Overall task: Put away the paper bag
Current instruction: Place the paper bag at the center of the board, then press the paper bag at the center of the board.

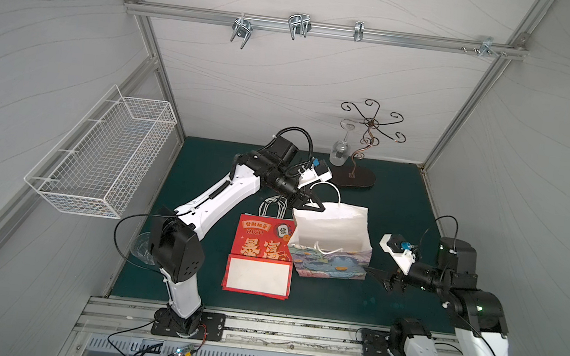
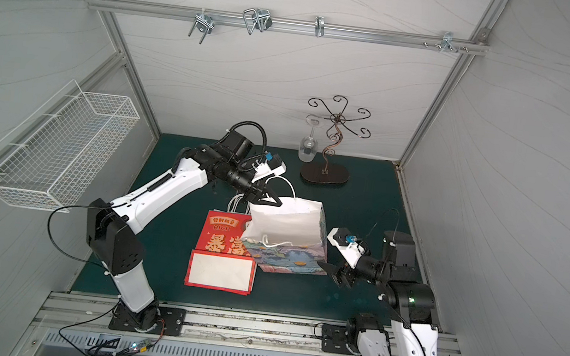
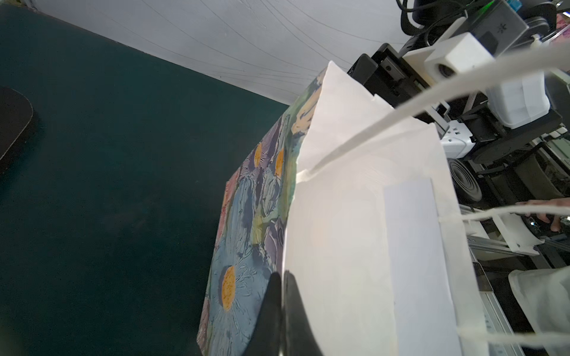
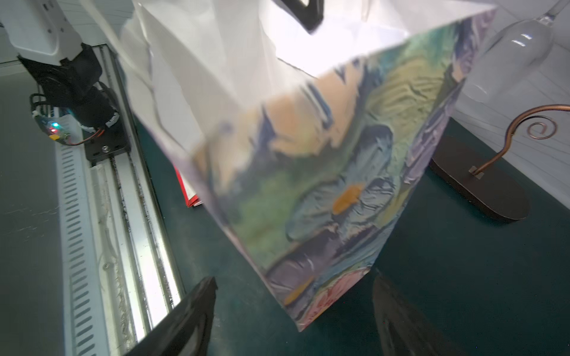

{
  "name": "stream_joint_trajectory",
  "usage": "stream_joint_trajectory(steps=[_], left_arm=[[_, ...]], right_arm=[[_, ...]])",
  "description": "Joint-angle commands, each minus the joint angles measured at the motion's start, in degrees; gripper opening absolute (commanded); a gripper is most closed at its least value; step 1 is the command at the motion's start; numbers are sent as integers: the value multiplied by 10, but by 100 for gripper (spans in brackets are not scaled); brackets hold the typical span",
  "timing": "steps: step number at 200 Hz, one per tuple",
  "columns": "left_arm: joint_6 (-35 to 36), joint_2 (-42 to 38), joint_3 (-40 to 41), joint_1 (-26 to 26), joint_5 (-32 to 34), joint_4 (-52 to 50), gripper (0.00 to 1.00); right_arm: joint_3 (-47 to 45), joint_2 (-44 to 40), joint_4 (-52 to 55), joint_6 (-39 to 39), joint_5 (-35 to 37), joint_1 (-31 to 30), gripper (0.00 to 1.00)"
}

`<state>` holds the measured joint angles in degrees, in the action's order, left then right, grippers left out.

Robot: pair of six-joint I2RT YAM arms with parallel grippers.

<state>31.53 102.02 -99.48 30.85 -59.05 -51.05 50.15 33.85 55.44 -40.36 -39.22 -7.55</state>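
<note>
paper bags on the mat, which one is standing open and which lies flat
The flower-print bag stands open, its rim pinched by the left gripper. The red bag beside it lies folded flat on the mat.

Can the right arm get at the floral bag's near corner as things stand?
Probably yes. The right tool is open and sits just beside the floral paper bag, with bare mat between. The left tool is shut on the bag's top edge, away from that corner.
</note>
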Motion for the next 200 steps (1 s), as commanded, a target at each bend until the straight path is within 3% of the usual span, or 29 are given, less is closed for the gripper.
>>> stream_joint_trajectory(steps=[1,34,48,58,88,144,168,183,200], left_arm=[[55,27,-38,7,-10,-44,0],[51,49,-58,13,-11,-33,1],[42,52,-59,13,-10,-17,22],[41,50,-59,13,-7,-8,44],[23,35,-56,13,11,37,68],[-81,-73,1,-19,-8,206,81],[-178,-162,104,-42,-2,364,81],[-224,-230,188,-58,41,422,81],[-224,-311,301,-69,118,433,78]], right_arm=[[-13,0,28,-27,-54,-5,80],[-38,7,-15,-25,-58,-6,80],[-44,12,-33,-21,-52,-6,80],[-48,15,-42,-22,-46,-6,80],[-58,27,-52,-28,-28,-5,79],[-64,32,-50,-37,-24,2,79],[-61,34,-46,-37,-28,1,79],[-58,33,-44,-37,-32,1,79],[-57,31,-39,-37,-36,1,79]])
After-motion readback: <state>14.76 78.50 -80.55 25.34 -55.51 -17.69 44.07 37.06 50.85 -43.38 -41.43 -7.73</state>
